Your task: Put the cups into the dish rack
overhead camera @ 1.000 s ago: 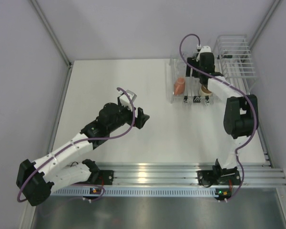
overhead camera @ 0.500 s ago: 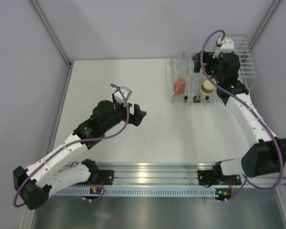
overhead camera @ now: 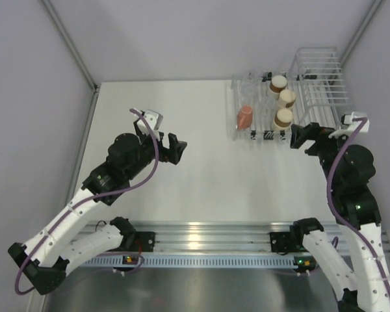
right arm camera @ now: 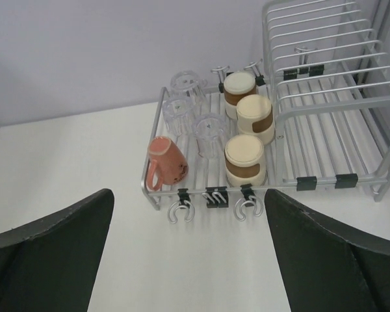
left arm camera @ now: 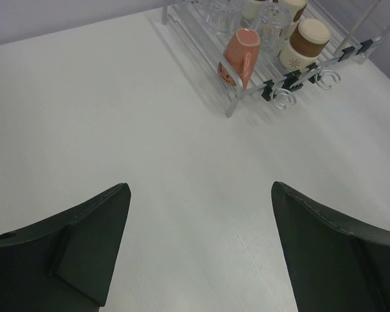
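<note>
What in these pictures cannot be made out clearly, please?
Top view: the clear cups are too small and see-through to count.
Left wrist view: the top edge cuts off the rear brown cups.
Right wrist view: the dish rack runs off the right edge.
All views: the brown cups stand base-up, insides hidden.

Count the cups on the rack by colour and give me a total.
Brown cups: 3
Clear cups: 3
Salmon cup: 1
Total: 7, all on the flat part of the rack.
</note>
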{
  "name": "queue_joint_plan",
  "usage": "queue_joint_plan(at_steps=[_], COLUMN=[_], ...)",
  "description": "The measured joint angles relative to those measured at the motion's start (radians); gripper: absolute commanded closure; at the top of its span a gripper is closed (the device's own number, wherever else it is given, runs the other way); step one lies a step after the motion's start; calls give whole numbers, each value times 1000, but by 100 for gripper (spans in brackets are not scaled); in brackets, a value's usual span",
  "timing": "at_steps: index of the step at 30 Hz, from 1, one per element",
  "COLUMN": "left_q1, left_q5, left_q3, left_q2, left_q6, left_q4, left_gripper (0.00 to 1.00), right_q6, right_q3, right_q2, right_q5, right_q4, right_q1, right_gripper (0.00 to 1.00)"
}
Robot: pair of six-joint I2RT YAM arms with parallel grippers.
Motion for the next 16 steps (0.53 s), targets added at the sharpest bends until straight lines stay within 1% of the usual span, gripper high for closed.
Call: queue_joint_plan(at_steps=[3,6,16], left_q1=[1,1,1], left_q5=[5,10,12], left_q3=[2,2,10], left_q2=[-2,-7,-52], left_q6=[0,-1,-1], left_q4=[-21,-35,-58], left_gripper=[5,5,4], right_q6=[4,5,12], right_q3=[-6,-6,-13], right_q2=[-47,-52,-66], right_q5=[22,37,52], right_q4=[-49,-91,-142], right_q1=[0,0,0], right_gripper=[1,1,0])
